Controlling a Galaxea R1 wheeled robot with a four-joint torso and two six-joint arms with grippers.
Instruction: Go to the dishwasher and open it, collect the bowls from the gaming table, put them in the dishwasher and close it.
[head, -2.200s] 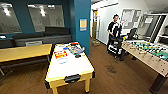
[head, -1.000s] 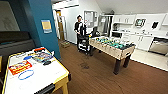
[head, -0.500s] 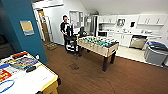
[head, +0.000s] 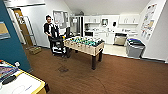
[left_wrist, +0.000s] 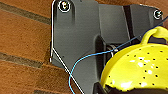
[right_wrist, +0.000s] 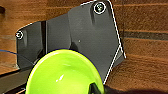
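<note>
Hanging over brown plank flooring (left_wrist: 22, 37), the left wrist carries a yellow perforated colander (left_wrist: 136, 68), the right a lime-green bowl (right_wrist: 63, 73); either pincer's state cannot be told. Far ahead, the steel-fronted dishwasher (head: 120, 39) sits under the kitchen counter beyond the foosball table (head: 83, 45).

gaming table (head: 27, 86) cut off at corner, dishwasher (head: 120, 39) small, blurred
</note>
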